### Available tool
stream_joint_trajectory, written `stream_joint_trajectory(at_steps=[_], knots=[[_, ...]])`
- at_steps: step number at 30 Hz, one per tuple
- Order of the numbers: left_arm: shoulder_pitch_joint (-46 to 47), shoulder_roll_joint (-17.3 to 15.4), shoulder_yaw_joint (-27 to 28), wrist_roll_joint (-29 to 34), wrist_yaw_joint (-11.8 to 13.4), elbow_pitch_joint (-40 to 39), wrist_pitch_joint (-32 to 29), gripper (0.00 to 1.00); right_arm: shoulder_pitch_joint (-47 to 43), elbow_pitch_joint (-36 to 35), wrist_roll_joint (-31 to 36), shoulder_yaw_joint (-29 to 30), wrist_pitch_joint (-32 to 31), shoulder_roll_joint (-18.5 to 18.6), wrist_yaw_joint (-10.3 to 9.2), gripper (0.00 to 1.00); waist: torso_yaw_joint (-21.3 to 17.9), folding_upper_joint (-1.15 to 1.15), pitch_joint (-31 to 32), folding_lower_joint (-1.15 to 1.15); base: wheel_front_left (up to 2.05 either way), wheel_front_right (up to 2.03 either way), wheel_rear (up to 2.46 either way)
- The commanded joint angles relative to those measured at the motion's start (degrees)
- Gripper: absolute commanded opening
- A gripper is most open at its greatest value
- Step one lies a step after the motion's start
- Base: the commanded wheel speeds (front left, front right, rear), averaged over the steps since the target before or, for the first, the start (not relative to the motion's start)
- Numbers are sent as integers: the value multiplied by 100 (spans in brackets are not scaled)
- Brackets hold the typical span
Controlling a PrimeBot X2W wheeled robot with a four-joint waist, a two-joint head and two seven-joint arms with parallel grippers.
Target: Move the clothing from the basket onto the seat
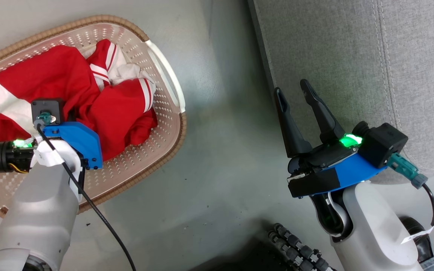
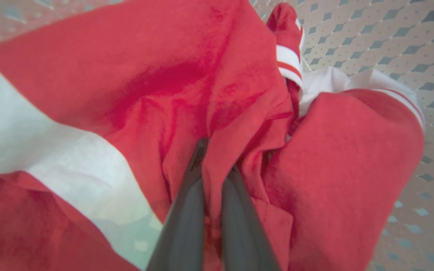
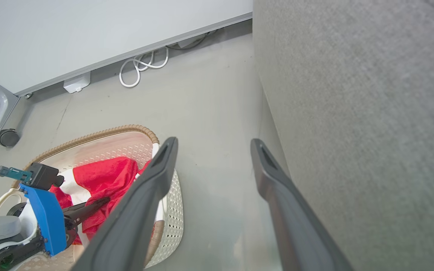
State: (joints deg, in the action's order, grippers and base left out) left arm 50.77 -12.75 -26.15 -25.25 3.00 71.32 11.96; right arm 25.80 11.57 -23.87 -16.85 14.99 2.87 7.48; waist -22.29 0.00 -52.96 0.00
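Counting from my end: one basket (image 1: 181,131), one seat (image 1: 333,45), and one red heap of clothing (image 1: 119,113) that I can't split into separate pieces. Two grippers, the left gripper (image 2: 217,158) and the right gripper (image 1: 292,87), with two fingers (image 3: 141,195) each. Plus one coiled white cable (image 3: 141,66) and one caster wheel (image 3: 7,137).

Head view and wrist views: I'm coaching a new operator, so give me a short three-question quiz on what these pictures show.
1. Fill the gap: the right gripper, by the edge of the seat, is ___ (open or shut).
2. True or false: the left gripper is shut on a fold of the clothing.
3. Where does the clothing lie?
A. in the basket
B. on the seat
C. in the right gripper

Key: 1 open; 2 true; 3 A.
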Motion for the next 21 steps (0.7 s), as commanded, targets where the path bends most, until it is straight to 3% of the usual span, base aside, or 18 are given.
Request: stream_joint_trajectory(at_steps=[1,13,21], knots=[[110,-8,-1,-14,-4,5,28,0,116,1,-1,-6,29,3,3,100,3,0,5,0,0,0,0],[111,49,-59,-90,-139,37,116,0,138,68,104,41,29,3,3,100,130,0,184,0,0,0,0],[-237,337,-201,-21,-451,-295,310,0,2,357,331,154,26,5,2,100,519,0,1159,0,0,0,0]])
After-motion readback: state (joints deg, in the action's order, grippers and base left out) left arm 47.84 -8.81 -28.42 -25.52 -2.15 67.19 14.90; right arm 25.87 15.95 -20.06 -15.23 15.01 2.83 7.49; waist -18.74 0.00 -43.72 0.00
